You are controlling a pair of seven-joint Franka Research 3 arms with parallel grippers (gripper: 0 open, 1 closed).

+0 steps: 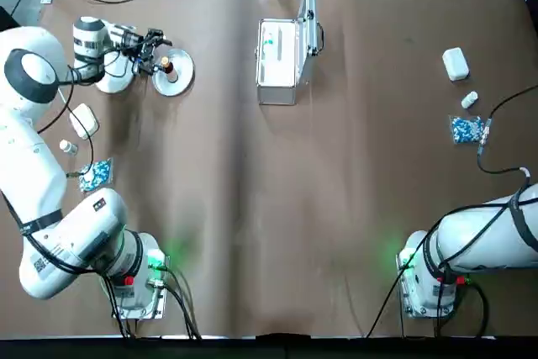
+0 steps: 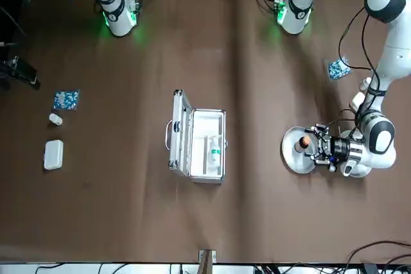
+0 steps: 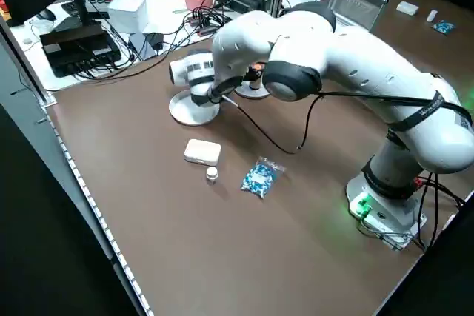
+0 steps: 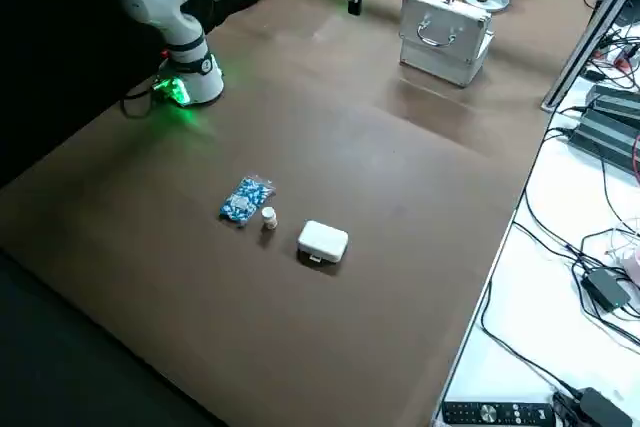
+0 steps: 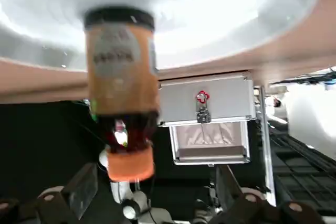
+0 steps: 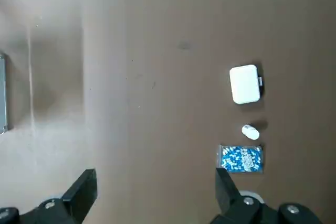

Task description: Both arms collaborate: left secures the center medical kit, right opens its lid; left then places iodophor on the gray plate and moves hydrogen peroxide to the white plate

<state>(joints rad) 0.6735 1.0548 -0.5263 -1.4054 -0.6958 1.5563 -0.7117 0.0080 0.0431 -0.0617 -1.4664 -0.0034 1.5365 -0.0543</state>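
The medical kit (image 1: 277,65) stands open at the table's far centre, its lid (image 1: 309,18) raised upright. Inside lies the hydrogen peroxide (image 2: 214,150), a clear bottle with a blue-green tint. The iodophor (image 1: 166,65), brown with an orange cap, stands on the gray plate (image 1: 181,81) at the far left. My left gripper (image 1: 156,54) is open, low over that plate; in the left wrist view its fingers flank the iodophor (image 5: 123,72) without touching it. The white plate (image 1: 113,83) lies under the left wrist. My right gripper (image 6: 155,192) hangs open, high over the table's right side.
A white box (image 1: 455,63), a small white bottle (image 1: 469,100) and a blue packet (image 1: 466,129) lie at the right. A like set lies at the left: box (image 1: 83,120), bottle (image 1: 67,147), packet (image 1: 97,174). Cables crowd the far edge.
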